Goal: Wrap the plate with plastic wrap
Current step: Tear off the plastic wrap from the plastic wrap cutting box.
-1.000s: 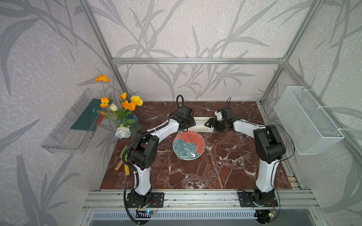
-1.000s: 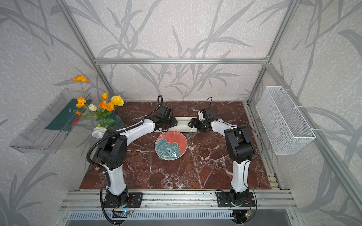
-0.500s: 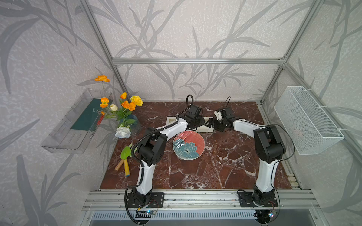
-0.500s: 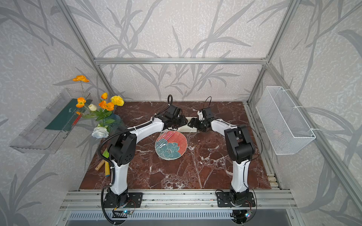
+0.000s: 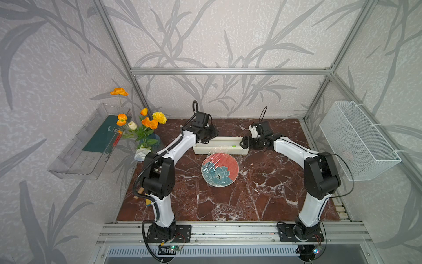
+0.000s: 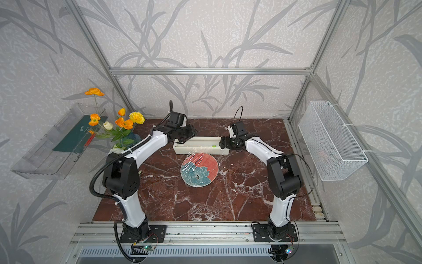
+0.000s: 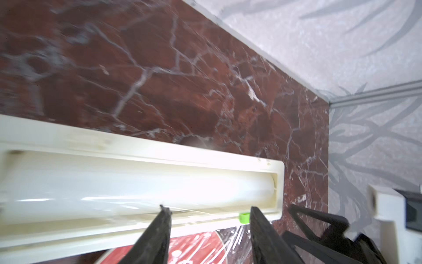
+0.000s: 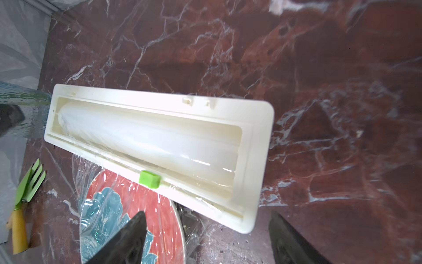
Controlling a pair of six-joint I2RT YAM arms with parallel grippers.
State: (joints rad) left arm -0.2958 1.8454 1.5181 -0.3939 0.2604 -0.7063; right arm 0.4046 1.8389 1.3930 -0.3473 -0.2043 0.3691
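Note:
The coral-red plate (image 5: 220, 169) with its teal flower lies mid-table in both top views, and crinkly plastic wrap (image 5: 212, 156) runs over it from the cream dispenser box (image 5: 220, 148) behind. The film is still joined to the box beside the green slider (image 8: 149, 178). My left gripper (image 7: 210, 210) hovers open over the box's front edge, nothing between its fingers. Open too, my right gripper (image 8: 207, 214) sits at the box's right end (image 5: 243, 144), one finger above the wrapped plate (image 8: 127, 217), the box corner between the fingers without touching.
A vase of orange and yellow flowers (image 5: 148, 134) and a clear wall shelf (image 5: 91, 146) stand at the left. On the right wall hangs a white wire basket (image 5: 356, 139). A green garden fork with a yellow handle (image 8: 27, 182) lies left of the plate.
My left gripper swung right along the box, then came back toward its left end. The right gripper has risen a little and the plate has not moved.

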